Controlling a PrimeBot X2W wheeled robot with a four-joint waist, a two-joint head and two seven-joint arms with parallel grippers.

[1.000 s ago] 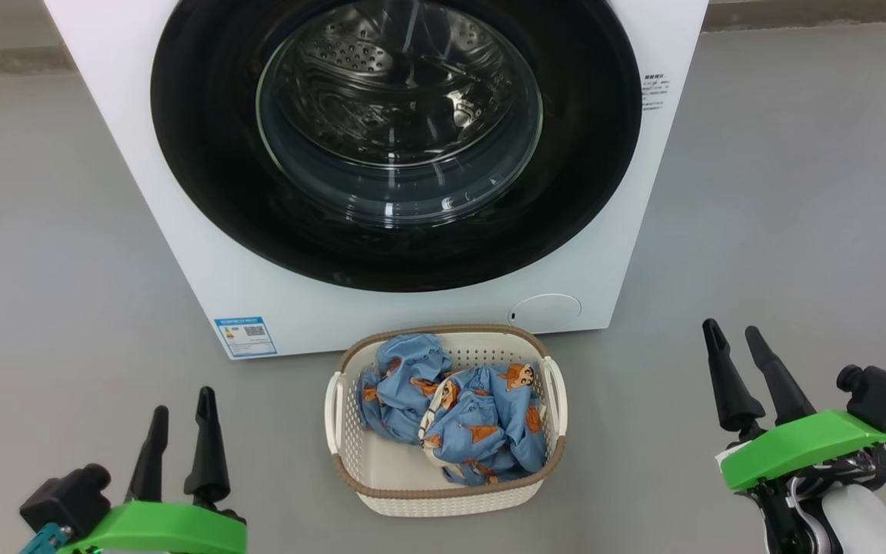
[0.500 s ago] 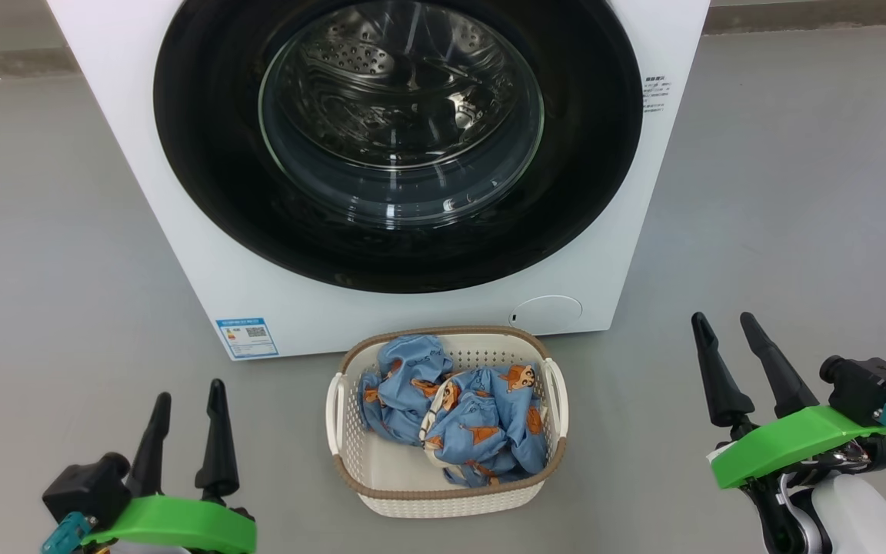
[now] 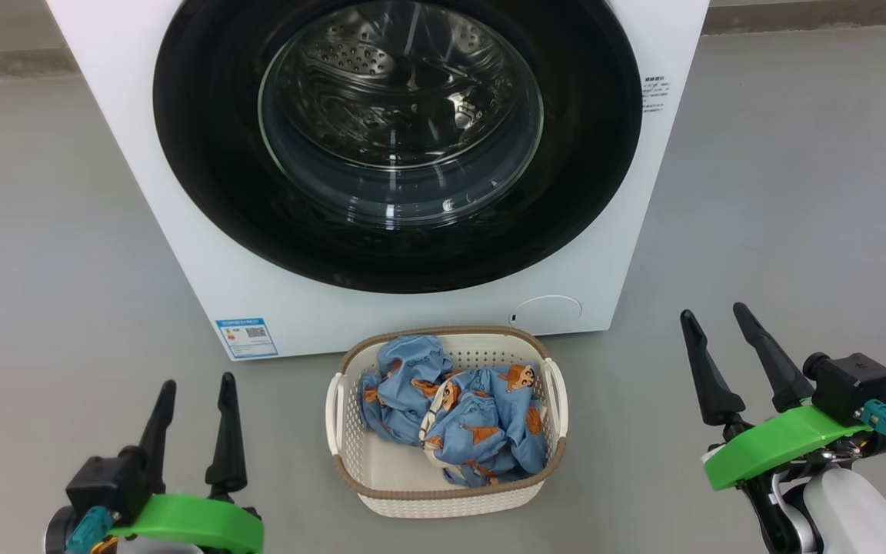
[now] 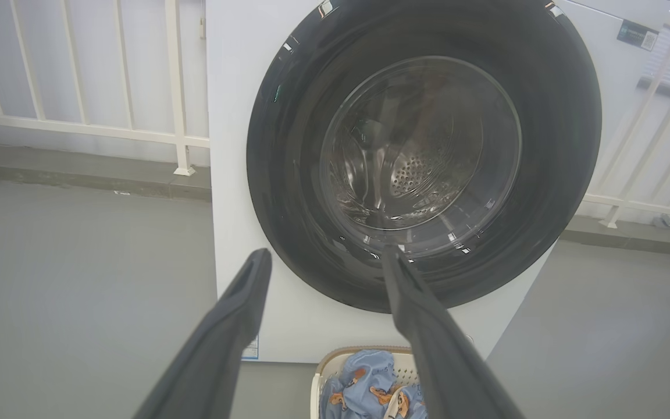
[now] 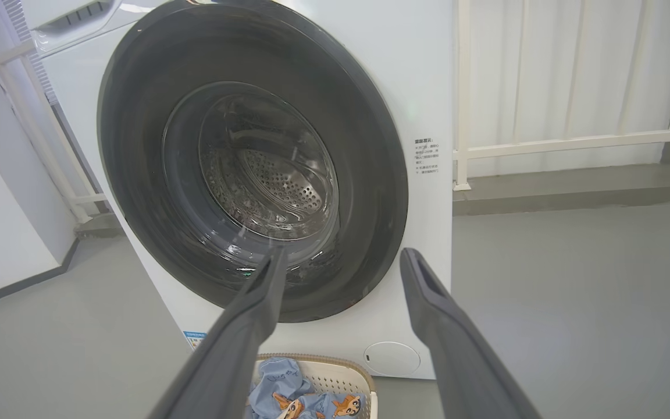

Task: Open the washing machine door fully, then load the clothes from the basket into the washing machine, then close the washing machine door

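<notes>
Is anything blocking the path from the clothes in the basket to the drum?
Yes: the washing machine door is shut across the opening, directly behind the basket holding the clothes. Nothing else lies between them.

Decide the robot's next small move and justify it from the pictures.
Probably raise the open, empty right pincer toward the rim of the washing machine door to seek a grip: the door is shut, the clothes lie in the basket, and the left pincer is also open and empty.

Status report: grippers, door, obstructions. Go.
Jaws open, empty on left gripper and right gripper, either side of basket. The washing machine door shut, clothes in basket. Nothing seen between grippers and door.
</notes>
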